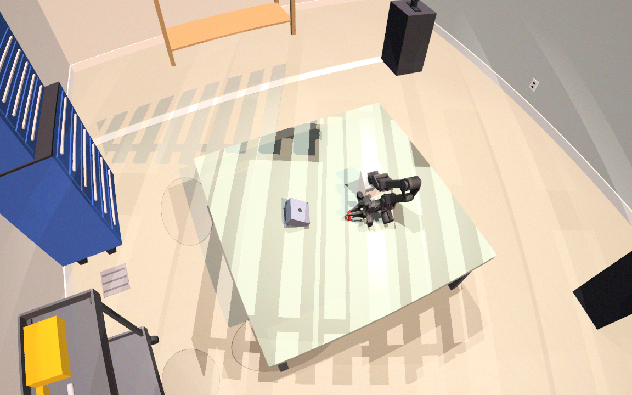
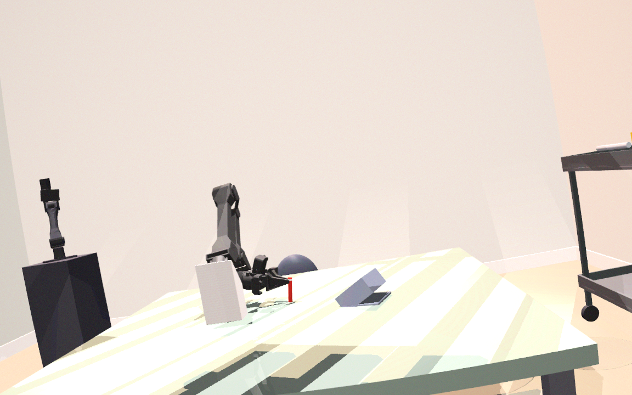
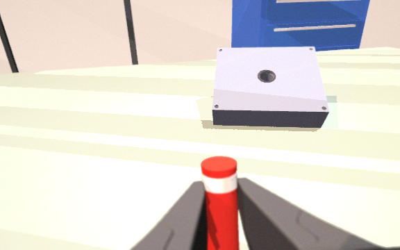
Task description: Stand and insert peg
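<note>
The red peg (image 1: 348, 216) (image 2: 289, 292) (image 3: 221, 215) stands upright with its white band (image 3: 220, 184) near the top and its plain end down. In the exterior view its lower end is at or very close to the table top; I cannot tell if it touches. My gripper (image 2: 288, 281) (image 3: 221, 187) is shut on the peg's upper part, just below the band, reaching in from the side nearly level. The sloped panel (image 1: 294, 216) (image 2: 357, 291) (image 3: 239, 69) stands beyond the peg, apart from it. Its hole (image 1: 300, 210) (image 3: 267, 76) is empty and faces up toward my side.
A white block (image 2: 220, 294) stands on the table (image 1: 308, 304) (image 2: 406, 333) beside the arm. A blue cabinet (image 1: 18, 206) (image 3: 297, 36) and a cart (image 2: 622, 294) stand off the table. The panel's lower front edge (image 3: 269, 119) faces the peg.
</note>
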You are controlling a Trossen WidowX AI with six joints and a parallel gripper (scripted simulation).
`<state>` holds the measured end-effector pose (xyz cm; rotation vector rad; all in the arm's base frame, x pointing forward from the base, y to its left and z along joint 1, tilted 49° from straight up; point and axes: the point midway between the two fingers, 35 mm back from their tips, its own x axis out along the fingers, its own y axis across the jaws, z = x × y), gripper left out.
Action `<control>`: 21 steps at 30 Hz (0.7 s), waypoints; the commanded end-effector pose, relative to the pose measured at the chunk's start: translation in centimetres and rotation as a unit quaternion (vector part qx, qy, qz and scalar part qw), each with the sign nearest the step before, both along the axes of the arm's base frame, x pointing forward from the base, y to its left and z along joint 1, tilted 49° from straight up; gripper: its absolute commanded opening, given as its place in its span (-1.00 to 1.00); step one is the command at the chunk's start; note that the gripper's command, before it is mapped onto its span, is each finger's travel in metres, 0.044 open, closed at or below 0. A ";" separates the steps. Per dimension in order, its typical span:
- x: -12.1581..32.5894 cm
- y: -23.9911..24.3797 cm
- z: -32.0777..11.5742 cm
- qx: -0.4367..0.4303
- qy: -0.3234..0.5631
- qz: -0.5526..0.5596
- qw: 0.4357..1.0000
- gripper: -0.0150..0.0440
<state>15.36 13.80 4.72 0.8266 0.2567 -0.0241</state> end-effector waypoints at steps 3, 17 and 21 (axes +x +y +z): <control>-0.2 0.1 -0.2 -0.001 -0.001 -0.001 1.000 -0.33; -0.4 -0.2 -0.6 -0.008 -0.007 -0.011 1.000 -0.33; -0.5 -0.3 -0.8 -0.011 -0.009 -0.014 1.000 -0.33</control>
